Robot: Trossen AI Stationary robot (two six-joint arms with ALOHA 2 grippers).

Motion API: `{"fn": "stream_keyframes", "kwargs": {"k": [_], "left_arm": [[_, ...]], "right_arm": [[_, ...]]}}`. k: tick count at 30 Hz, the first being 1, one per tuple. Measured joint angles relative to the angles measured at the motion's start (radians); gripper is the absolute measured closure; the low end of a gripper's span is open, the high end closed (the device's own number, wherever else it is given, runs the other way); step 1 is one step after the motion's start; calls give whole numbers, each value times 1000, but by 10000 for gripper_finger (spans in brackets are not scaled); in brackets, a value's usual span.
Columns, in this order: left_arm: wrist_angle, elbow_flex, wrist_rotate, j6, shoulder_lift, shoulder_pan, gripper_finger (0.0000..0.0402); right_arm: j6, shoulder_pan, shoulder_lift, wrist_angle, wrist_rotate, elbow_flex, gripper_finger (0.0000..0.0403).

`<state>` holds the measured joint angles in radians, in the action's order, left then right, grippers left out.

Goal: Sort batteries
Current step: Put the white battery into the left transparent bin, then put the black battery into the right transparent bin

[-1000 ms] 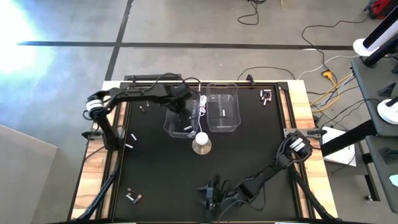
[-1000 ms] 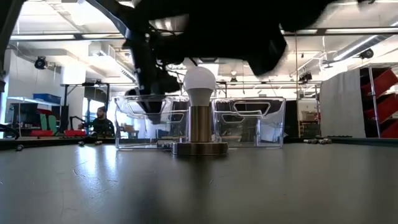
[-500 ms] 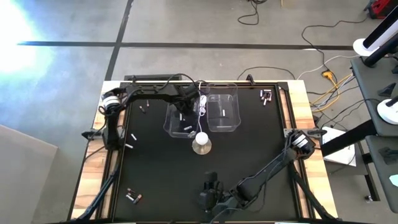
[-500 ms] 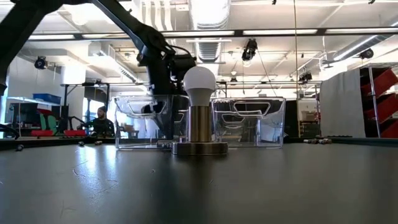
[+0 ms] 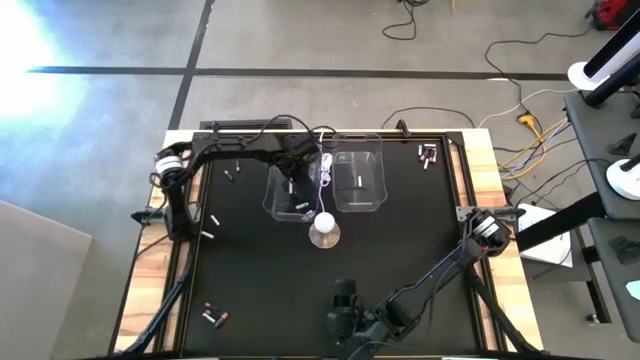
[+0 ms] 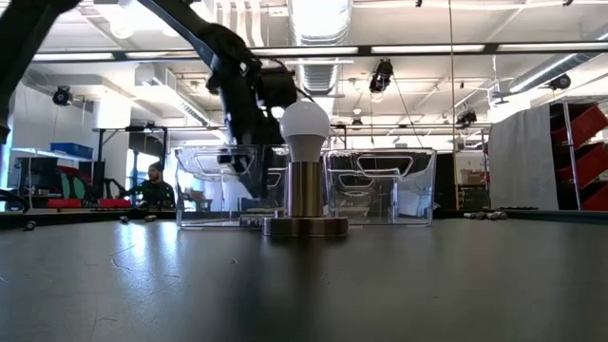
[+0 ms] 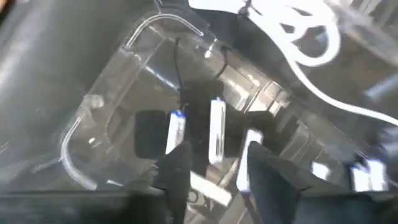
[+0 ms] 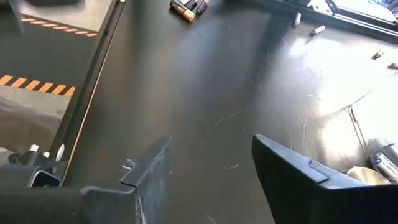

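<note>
My left gripper hangs open, pointing down into the left clear bin. In the left wrist view its fingers stand apart above several silvery-white batteries lying on the bin floor, and nothing is between them. My right gripper is raised over the near middle of the table, open, with only bare mat between its fingers. More batteries lie loose on the mat: a group at the far right, dark ones at the near left and single cells at the left.
The second clear bin stands just right of the first and holds a battery. A lamp with a white bulb on a round base stands in front of both bins, its white cable coiled between them. Wooden rails edge the black mat.
My right gripper has risen from low over the near part of the table, out of the low view. My left gripper has stayed over the left bin, shifting slightly.
</note>
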<state>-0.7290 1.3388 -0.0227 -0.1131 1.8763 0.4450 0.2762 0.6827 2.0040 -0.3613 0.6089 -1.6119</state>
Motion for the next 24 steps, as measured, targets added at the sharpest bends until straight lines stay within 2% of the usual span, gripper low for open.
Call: {"fn": "stream_keyframes", "kwargs": {"k": [4, 7, 12, 16, 18, 20, 24], "left_arm": [[7, -66, -21, -13, -147, -19, 212], [58, -177, -80, -67, -303, -51, 193], [145, -416, -157, -245, -594, -85, 181], [211, -575, -226, -386, -742, -70, 180], [221, -621, -287, -449, -782, -38, 180], [211, -652, -303, -479, -798, 32, 180], [221, -651, -200, -486, -778, 267, 180]], "right_arm": [[-12, 0, -7, 5, 75, 0, 166], [-40, 0, -8, 11, 109, -16, 155], [-73, 0, -5, 139, 102, -18, 143], [-129, 0, 11, 265, 94, -16, 140], [-172, -8, 18, 314, 80, -16, 140], [-193, -24, 18, 323, 70, -16, 140], [-208, -84, 18, 314, 64, -15, 140]]}}
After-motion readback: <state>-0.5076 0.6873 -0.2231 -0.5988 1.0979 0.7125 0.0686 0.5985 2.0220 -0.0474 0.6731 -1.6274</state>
